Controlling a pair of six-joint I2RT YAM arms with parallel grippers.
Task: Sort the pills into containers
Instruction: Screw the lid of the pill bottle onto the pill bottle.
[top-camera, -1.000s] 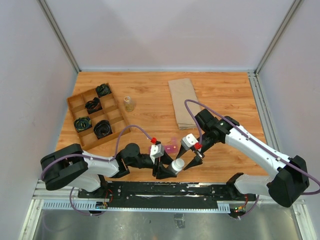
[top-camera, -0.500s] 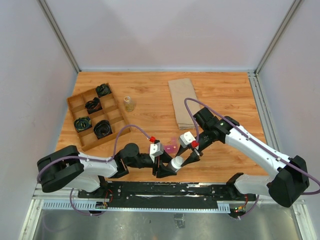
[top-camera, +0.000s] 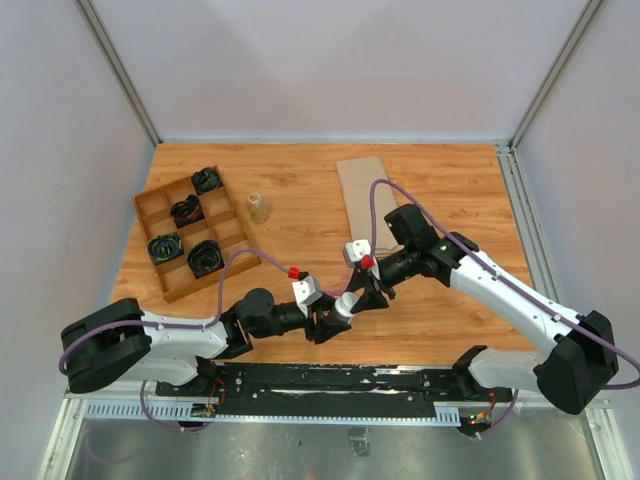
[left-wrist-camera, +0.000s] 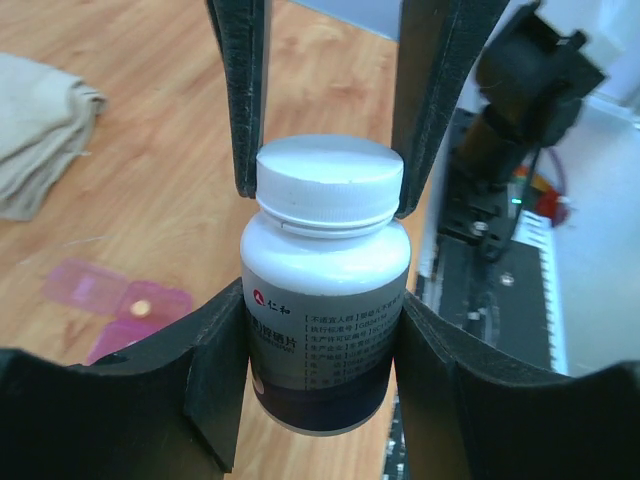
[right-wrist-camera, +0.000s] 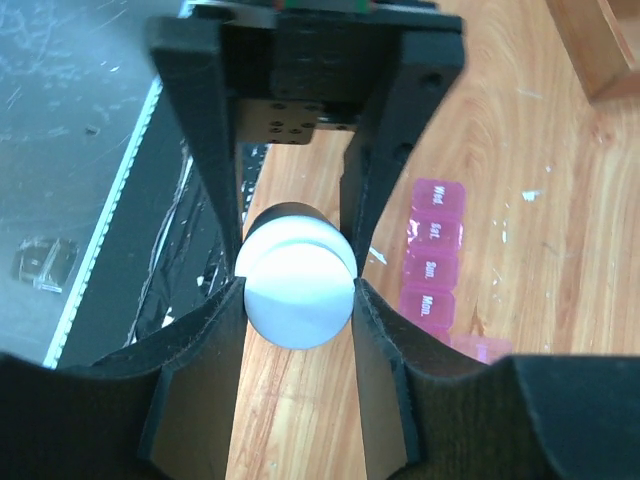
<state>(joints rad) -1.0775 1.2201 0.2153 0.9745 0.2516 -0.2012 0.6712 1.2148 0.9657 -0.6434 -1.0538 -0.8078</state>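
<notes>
The light-brown wooden table fills the middle of the overhead view. On it, a brown wooden divided tray holding black items sits at the left, and a folded beige cloth lies right of centre near the top edge. Both arms reach in to meet low in the centre, near the table's bottom edge. There the left gripper and the right gripper converge on a white plastic pill bottle. The left wrist view shows the grip plainly: the left gripper is clamped on the bottle's labelled body from both sides. The right gripper comes down from the top of that frame, and its fingers press on either side of the round white cap. The right wrist view looks at the cap end-on. The right gripper's pads touch it left and right, and the left gripper is behind it at the top. The translucent magenta-pink strip of containers lies on the table, free of all fingers. It is just right of the bottle in the right wrist view, with day labels on four closed lids. In the left wrist view it is at the lower left, with one lid open. From overhead the strip is partly hidden under the grippers. Only that view shows the small clear jar beside the tray.
</notes>
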